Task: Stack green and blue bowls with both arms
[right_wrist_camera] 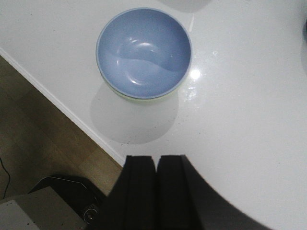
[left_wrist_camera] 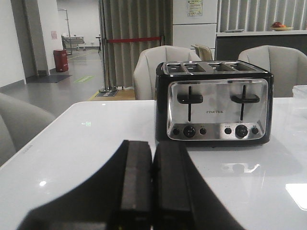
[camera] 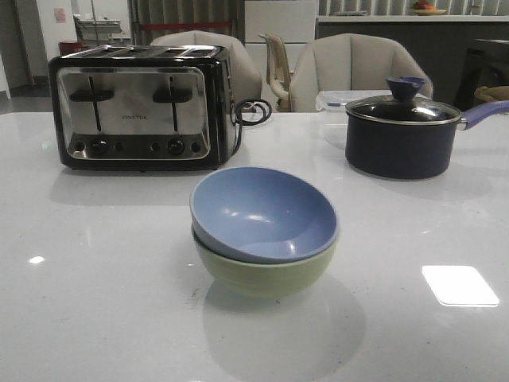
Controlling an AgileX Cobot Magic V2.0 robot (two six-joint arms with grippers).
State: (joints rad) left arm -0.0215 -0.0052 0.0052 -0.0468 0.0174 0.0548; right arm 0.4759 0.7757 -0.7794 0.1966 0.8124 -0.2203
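- Between the left gripper's (left_wrist_camera: pixel 152 191) two black fingers (left_wrist_camera: pixel 135 187), only a thin dark seam — pressed together, nothing clamped, raised above the white table (left_wrist_camera: pixel 86 153).
- Ahead of that gripper in the left wrist view: a chrome-and-black four-slot toaster (left_wrist_camera: pixel 214 101), upright on the table, well apart from the fingertips.
- Likewise clenched on nothing: the right gripper (right_wrist_camera: pixel 156 191), its black fingers (right_wrist_camera: pixel 140 189) side by side with a narrow slit between them, hanging over the table edge and the brown floor (right_wrist_camera: pixel 33 124) beside it.
- Beyond the right gripper, apart from it: blue bowl (right_wrist_camera: pixel 143 52) seen from above, with a sliver of the green bowl (right_wrist_camera: pixel 136 99) showing under its rim.
- At the middle of the table in the front view: blue bowl (camera: pixel 262 213) nested inside the green bowl (camera: pixel 266 274), sitting slightly tilted, its left rim riding higher — both untouched by either arm.
- Behind the stack to the left: toaster (camera: pixel 141 106) with its cord curled at the right side.
- Behind to the right: dark navy saucepan (camera: pixel 404 135) with a glass lid and a purple handle pointing right.
- Further back: pale upholstered chairs (camera: pixel 358 70) drawn up to the far edge of the table (camera: pixel 95 302).
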